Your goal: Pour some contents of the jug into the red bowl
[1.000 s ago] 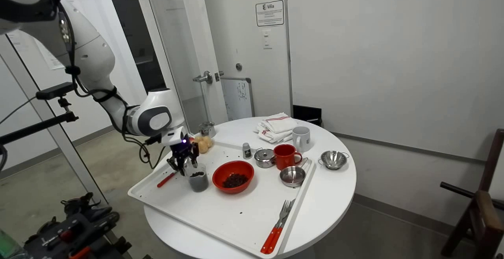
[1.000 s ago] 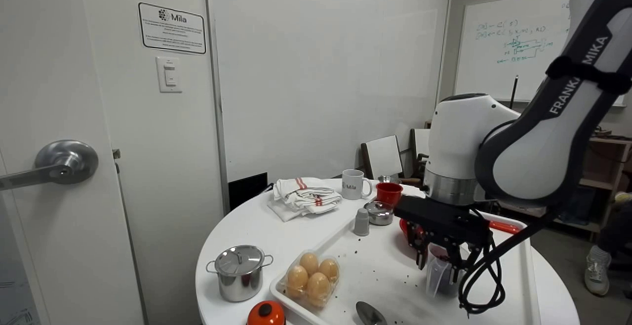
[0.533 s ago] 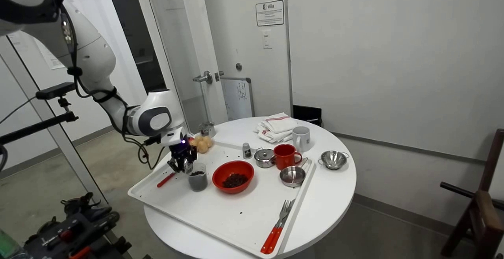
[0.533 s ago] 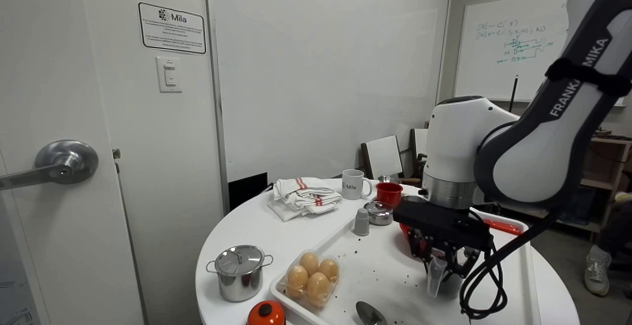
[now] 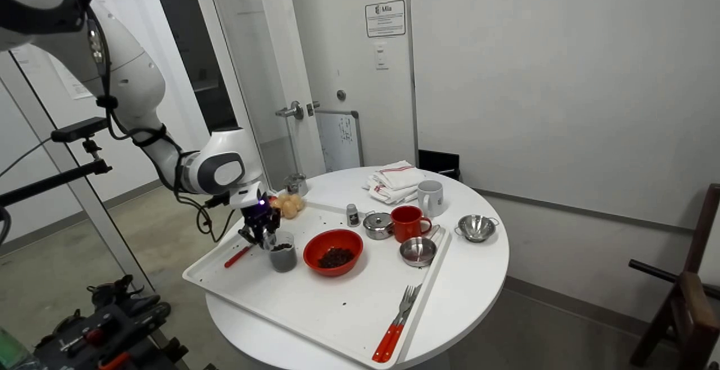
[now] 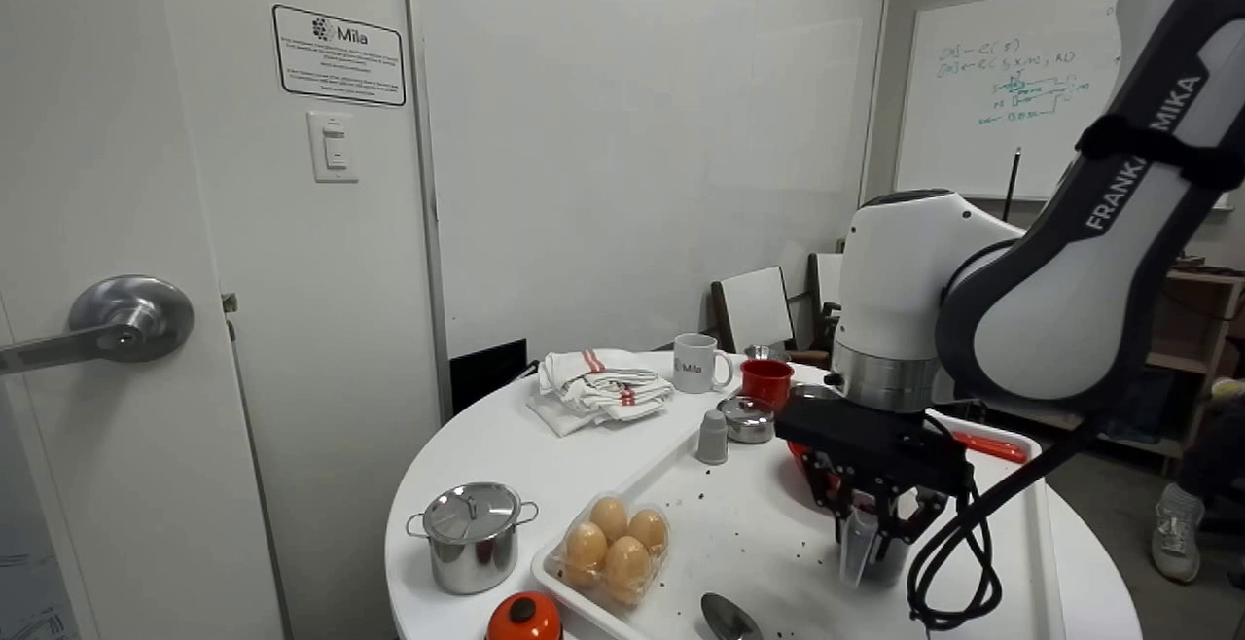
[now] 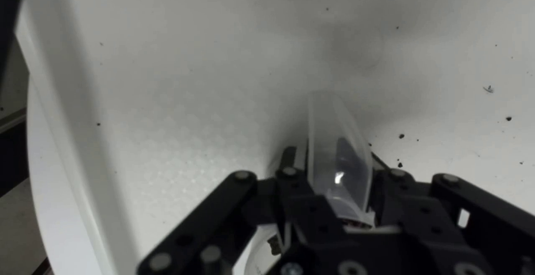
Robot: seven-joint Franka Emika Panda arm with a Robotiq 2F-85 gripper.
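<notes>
the translucent plastic jug (image 5: 284, 260) was upright just beside the red bowl (image 5: 333, 239), though whether it touched the white tray (image 5: 304, 308) could not be told. its lower body looked smoky grey, with dark bits (image 5: 281, 248) inside, and the gripper (image 7: 334, 166) had its jaws closed on the clear handle (image 7: 324, 131).

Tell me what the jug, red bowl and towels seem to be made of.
Jug: probably clear plastic, glossy; partly see-through, with a bright glint in the wrist view. Red bowl: likely smooth plastic, evenly coloured; enamel is possible. Towels: matt fabric, in soft folds.
</notes>
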